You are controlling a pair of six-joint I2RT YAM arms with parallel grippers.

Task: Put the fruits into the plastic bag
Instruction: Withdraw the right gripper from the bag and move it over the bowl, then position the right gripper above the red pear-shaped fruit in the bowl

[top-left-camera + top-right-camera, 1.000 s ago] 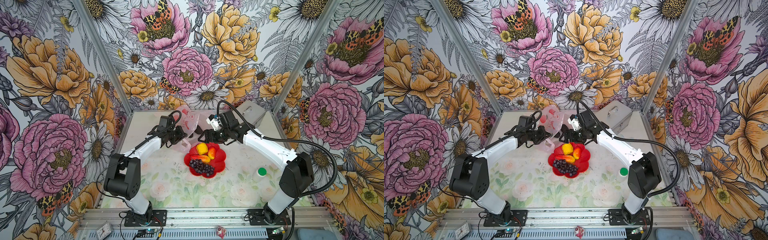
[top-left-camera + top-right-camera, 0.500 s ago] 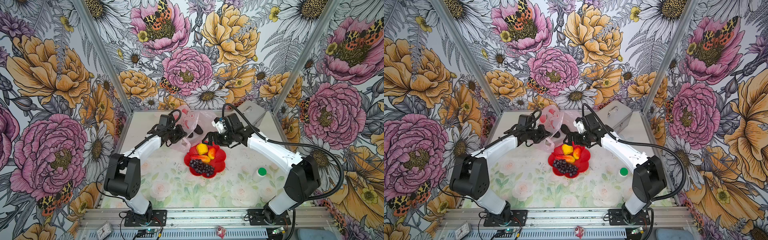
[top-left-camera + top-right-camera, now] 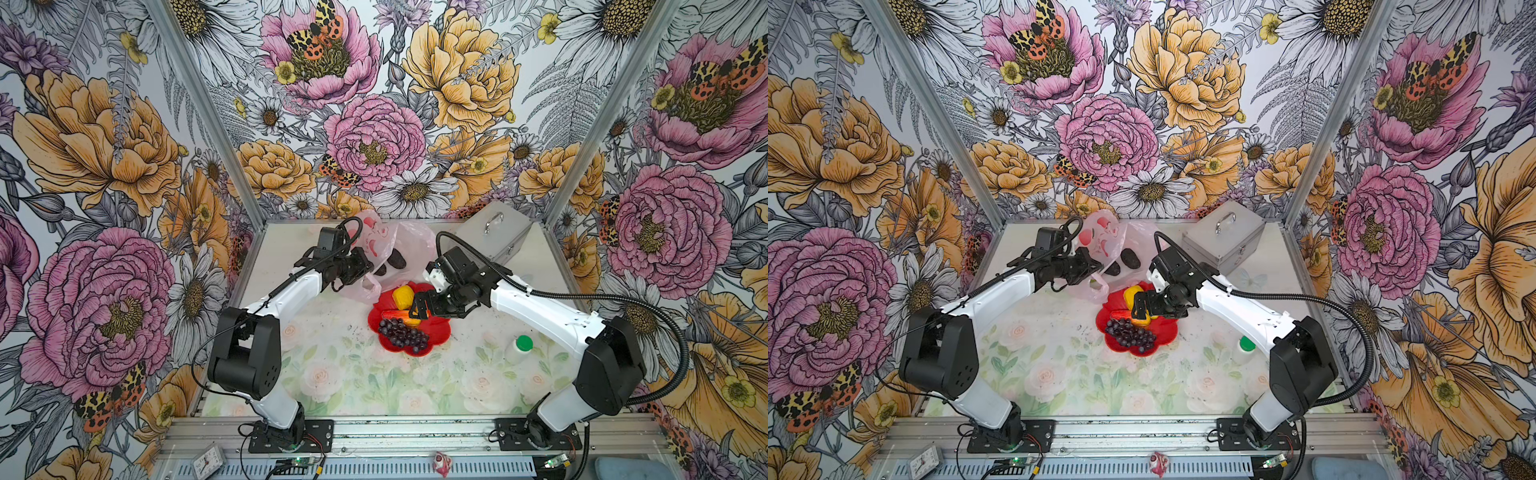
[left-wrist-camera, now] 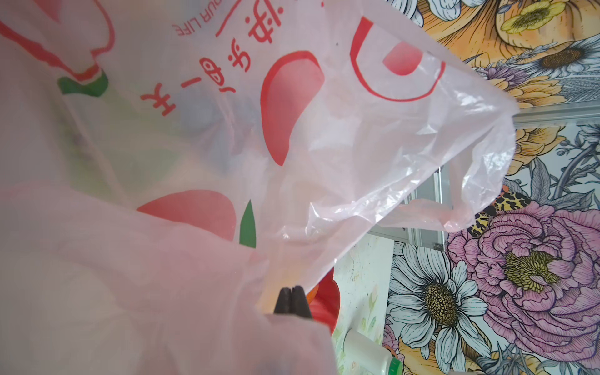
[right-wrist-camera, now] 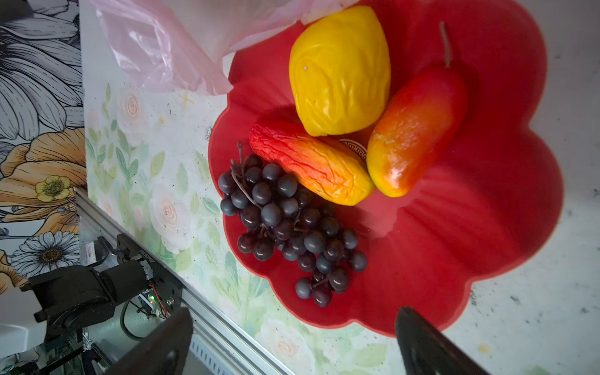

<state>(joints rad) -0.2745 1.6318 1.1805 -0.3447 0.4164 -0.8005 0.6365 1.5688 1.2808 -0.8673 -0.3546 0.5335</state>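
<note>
My left gripper point(image 3: 365, 266) point(image 4: 293, 292) is shut on the edge of the pale pink plastic bag point(image 3: 411, 237) point(image 3: 1100, 232) point(image 4: 357, 130) and holds its mouth up. Two dark avocados point(image 3: 397, 259) point(image 3: 1130, 258) lie in the bag. On the red plate point(image 3: 436, 332) point(image 5: 487, 194) lie a yellow lumpy fruit point(image 3: 403, 297) point(image 5: 339, 69), two red-orange fruits point(image 5: 311, 162) point(image 5: 415, 130) and a dark grape bunch point(image 3: 403, 332) point(image 5: 285, 224). Above the plate's fruits my right gripper point(image 3: 419, 309) point(image 3: 1140, 309) point(image 5: 293, 313) hangs open and holds nothing.
A silver metal case point(image 3: 494, 237) with a handle stands at the back right. A white bottle with a green cap point(image 3: 519, 349) point(image 4: 370, 350) stands right of the plate. The left arm's base point(image 5: 81, 292) sits by the front rail.
My right gripper has drawn back from the bag's mouth to above the plate and opened wide. A dark avocado now shows in the bag. The left gripper keeps its hold.
</note>
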